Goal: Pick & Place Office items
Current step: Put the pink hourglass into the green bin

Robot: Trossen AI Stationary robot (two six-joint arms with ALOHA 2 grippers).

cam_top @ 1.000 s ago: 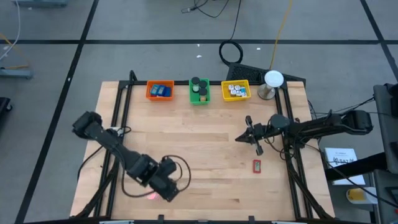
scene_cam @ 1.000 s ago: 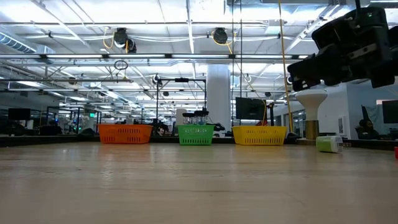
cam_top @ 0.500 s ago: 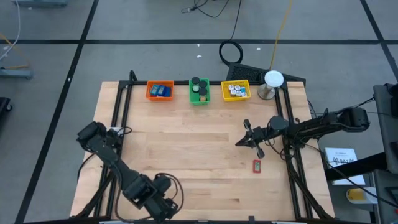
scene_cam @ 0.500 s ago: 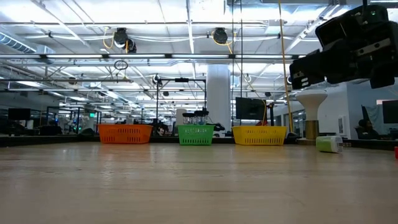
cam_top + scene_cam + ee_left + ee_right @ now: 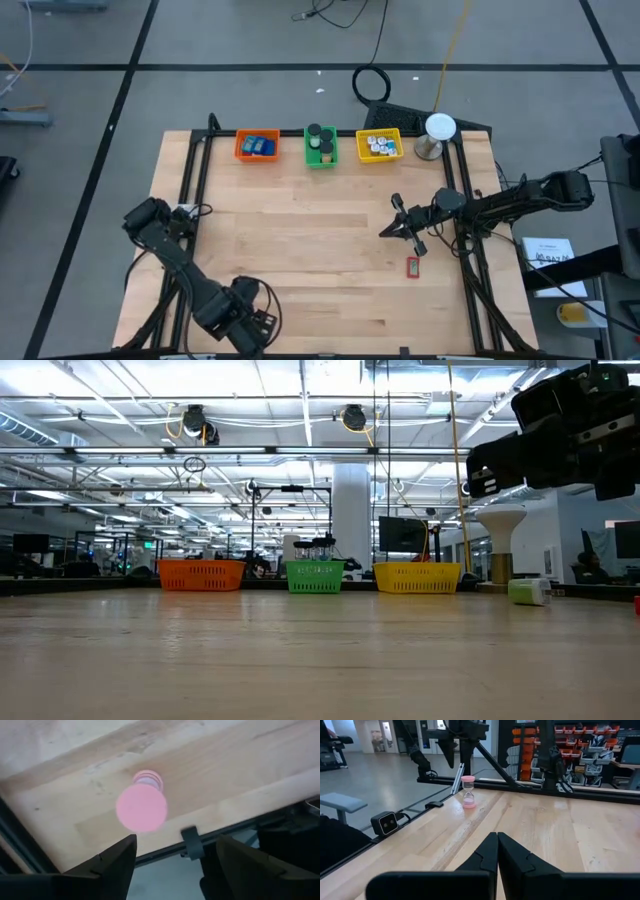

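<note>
A pink hourglass-shaped piece [image 5: 141, 807] stands upright on its base on the wood, close to the table's near edge [image 5: 165, 851]. The right wrist view also shows this piece [image 5: 468, 791] from the side. My left gripper [image 5: 175, 842] hangs above it, pointing down and open, with a finger on either side and clear of it. In the high view my left gripper [image 5: 250, 325] hides the piece. My right gripper [image 5: 400, 222] is shut and hovers over the table's right part. A small red item [image 5: 413, 266] lies flat on the wood just nearer than it.
Along the far edge stand an orange bin [image 5: 257, 146], a green bin [image 5: 320, 146] and a yellow bin [image 5: 379, 146], each with small pieces inside. A white-domed stand [image 5: 437, 135] is at the far right corner. Bare wood [image 5: 300, 230] spans the table's middle.
My left gripper has moved toward the table's near edge and a little to the left. It now covers the pink piece, which showed beside it in the high view a second ago.
</note>
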